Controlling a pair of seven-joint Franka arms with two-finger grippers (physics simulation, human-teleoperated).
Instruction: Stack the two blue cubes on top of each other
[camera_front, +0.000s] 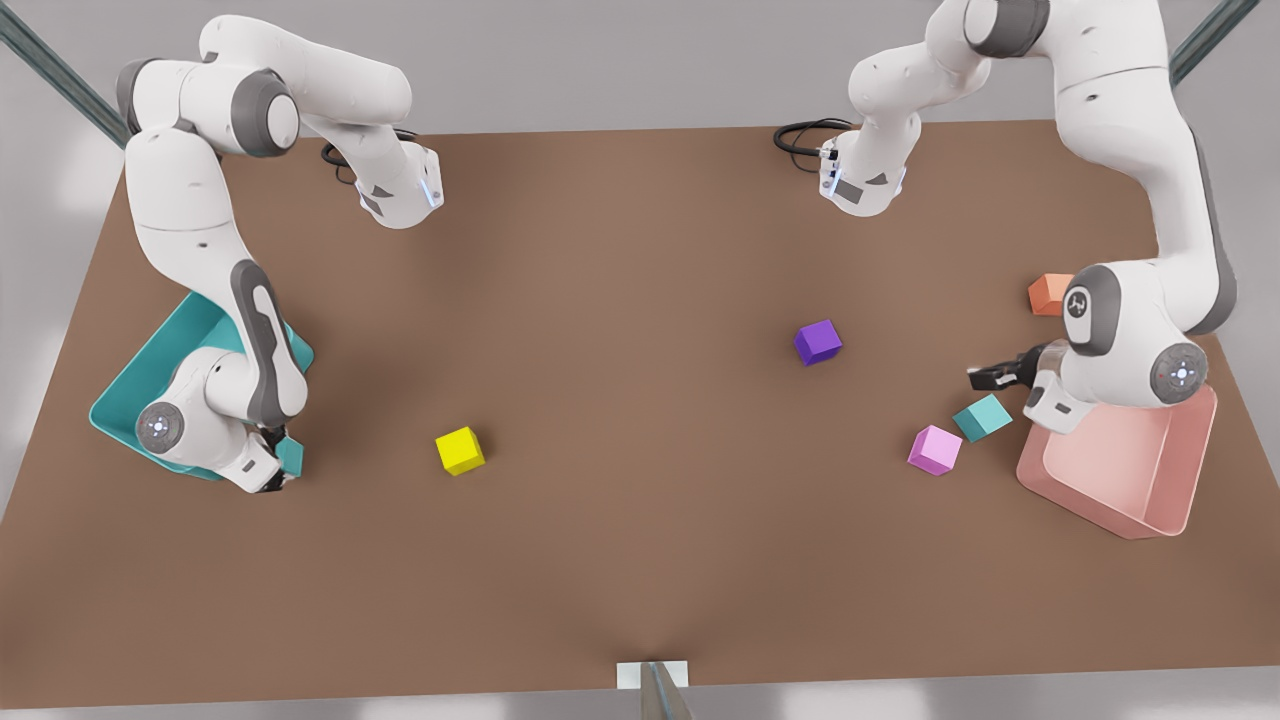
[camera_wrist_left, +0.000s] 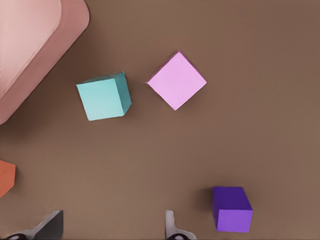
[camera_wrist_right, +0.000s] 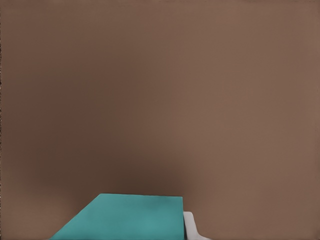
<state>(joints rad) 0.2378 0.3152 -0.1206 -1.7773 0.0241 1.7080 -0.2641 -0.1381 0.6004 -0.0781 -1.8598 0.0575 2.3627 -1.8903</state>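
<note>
Right gripper (camera_front: 283, 462) pinches one teal cube (camera_front: 291, 455) beside the teal bin (camera_front: 140, 385). Left gripper (camera_front: 985, 377) hovers, fingers spread, over the other teal cube (camera_front: 982, 417) — just ahead, near a pink cube (camera_front: 935, 450). Stacking not yet done — carry and placement remain.

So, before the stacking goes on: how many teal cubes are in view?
2. One teal cube lies on the table beside the pink cube, near the left gripper. The other teal cube is held at the right gripper, beside the teal bin.

One cube (camera_front: 983, 417) lies beside the right-hand bin (camera_front: 1180, 500); another (camera_front: 291, 455) apparently sits by the left-hand bin (camera_front: 120, 405).
</note>
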